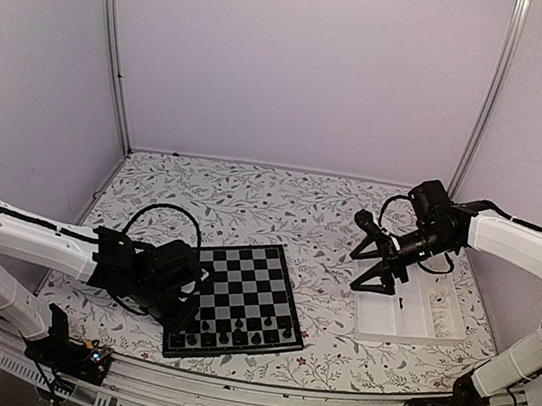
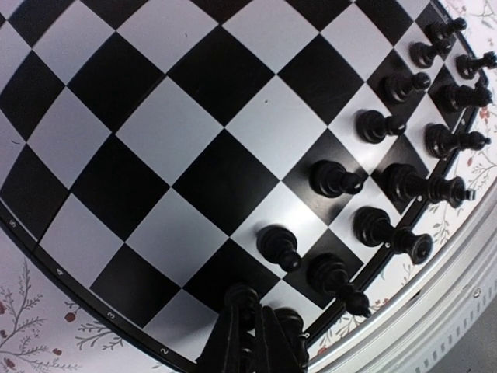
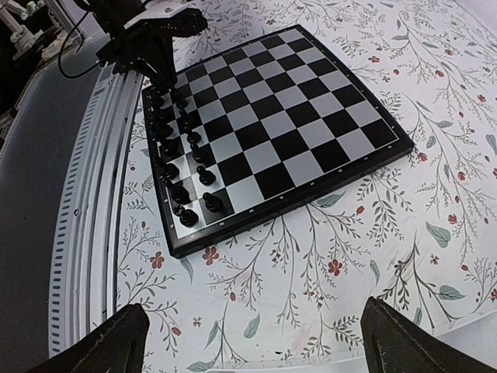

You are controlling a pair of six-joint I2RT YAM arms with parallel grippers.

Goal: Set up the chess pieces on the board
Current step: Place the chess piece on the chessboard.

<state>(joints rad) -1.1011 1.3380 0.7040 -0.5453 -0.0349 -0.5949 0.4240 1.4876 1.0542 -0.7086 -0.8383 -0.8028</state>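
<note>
I see the L arm stretched low across the worktop (image 1: 252,195). The left gripper (image 2: 247,315) is at the near-left corner of the board (image 1: 250,281), tips nearly closed. Can't tell if a piece is btwn them. The chess pieces (image 1: 237,335) stand in two rows along the board's near edge. The R arm is elbow-up, and the right gripper (image 1: 379,279) points down over the left end of the white tray (image 1: 415,324), spread wide w/ nothing in it.
</note>
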